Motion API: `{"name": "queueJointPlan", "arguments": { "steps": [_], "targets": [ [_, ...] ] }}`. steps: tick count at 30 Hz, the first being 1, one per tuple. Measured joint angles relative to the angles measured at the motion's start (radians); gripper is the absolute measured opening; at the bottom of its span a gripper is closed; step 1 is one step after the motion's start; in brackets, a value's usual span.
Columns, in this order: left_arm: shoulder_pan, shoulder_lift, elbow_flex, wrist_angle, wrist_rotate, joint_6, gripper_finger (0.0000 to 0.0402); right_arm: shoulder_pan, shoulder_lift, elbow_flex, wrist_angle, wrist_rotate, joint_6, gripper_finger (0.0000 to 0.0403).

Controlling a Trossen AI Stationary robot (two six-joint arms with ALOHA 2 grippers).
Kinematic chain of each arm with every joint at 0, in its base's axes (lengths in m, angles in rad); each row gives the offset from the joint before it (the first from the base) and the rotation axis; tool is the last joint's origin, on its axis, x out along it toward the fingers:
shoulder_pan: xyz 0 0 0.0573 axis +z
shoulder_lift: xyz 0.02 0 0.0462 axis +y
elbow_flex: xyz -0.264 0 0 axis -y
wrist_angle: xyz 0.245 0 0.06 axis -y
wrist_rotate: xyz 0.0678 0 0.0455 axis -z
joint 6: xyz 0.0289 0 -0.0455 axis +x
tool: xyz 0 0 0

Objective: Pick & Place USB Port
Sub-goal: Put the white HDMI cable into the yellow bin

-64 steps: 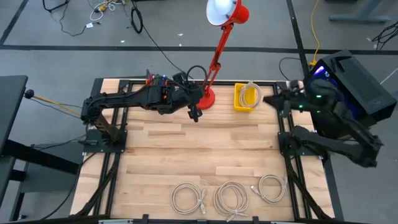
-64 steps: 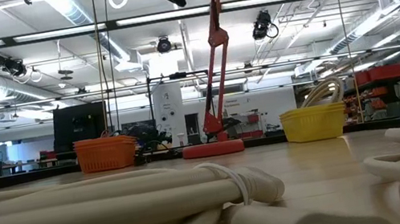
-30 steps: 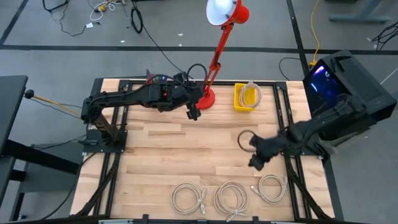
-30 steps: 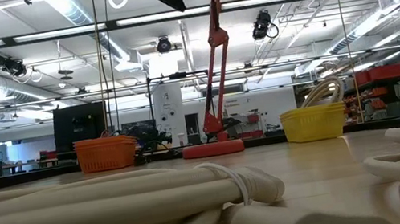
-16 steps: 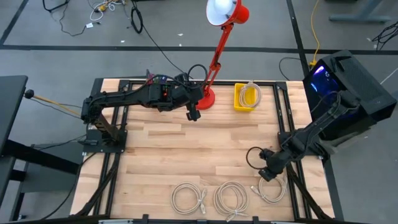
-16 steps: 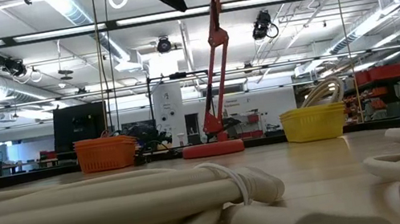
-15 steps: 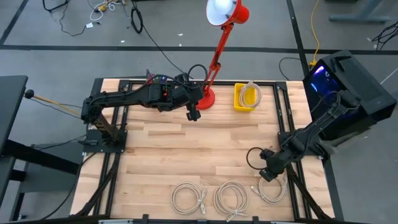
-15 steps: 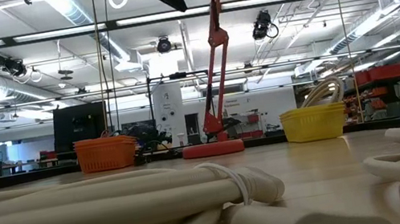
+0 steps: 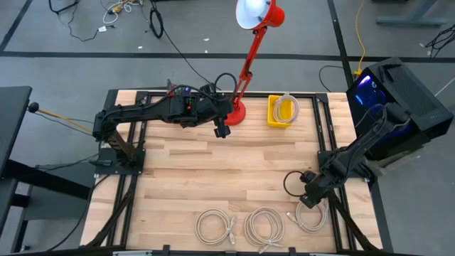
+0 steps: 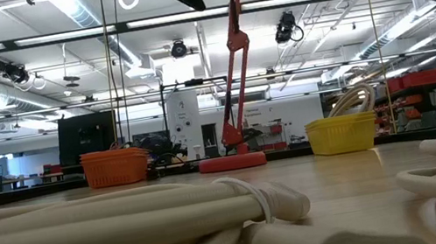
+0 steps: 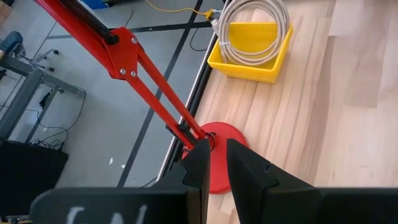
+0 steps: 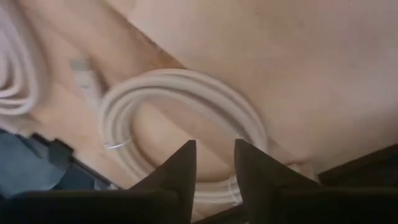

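Observation:
Three white coiled USB cables lie flat along the table's near edge: left coil (image 9: 215, 226), middle coil (image 9: 264, 226) and right coil (image 9: 311, 215). A fourth coil sits in the yellow basket (image 9: 282, 110) at the far edge. My right gripper (image 9: 307, 198) hovers just above the far side of the right coil (image 12: 186, 118), its fingers a narrow gap apart, touching nothing. My left gripper (image 9: 222, 130) waits slightly open, raised beside the red lamp base (image 11: 214, 149).
The red desk lamp (image 9: 245, 57) stands at the far edge, its base (image 9: 234, 112) between my left arm and the yellow basket. An orange basket (image 10: 114, 166) shows on the table's far edge in the low view. Bare wood lies across the table's middle. A black machine (image 9: 402, 92) stands off the right side.
My right arm has swung from beside the table's middle right toward the near edge and come down over the right coil, slowing in the last half second. It has dropped out of the low view's top corner. The coils have stayed put.

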Motion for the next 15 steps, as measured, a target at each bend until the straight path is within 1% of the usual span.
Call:
{"name": "queueJointPlan", "arguments": {
  "steps": [3,5,7,9,15],
  "targets": [
    [0.0,0.0,0.0,0.003,0.0,-0.004,0.0057,0.001,0.0,-0.051,0.074,-0.022,0.017,0.0136],
    [0.0,0.0,0.0,0.003,0.001,-0.004,0.0057,-0.001,0.0,-0.064,0.072,-0.043,0.037,0.015],
    [0.0,0.0,0.0,0.005,0.001,-0.004,0.0057,0.0,0.0,-0.064,0.049,-0.042,0.036,0.0161],
    [0.0,0.0,0.0,0.012,0.001,-0.004,0.0057,-0.001,0.0,-0.065,0.021,-0.038,0.023,0.0167],
    [0.0,0.0,0.0,0.021,0.001,-0.004,0.0057,-0.001,0.0,-0.066,0.036,-0.035,0.025,0.0171]
  ]
}}
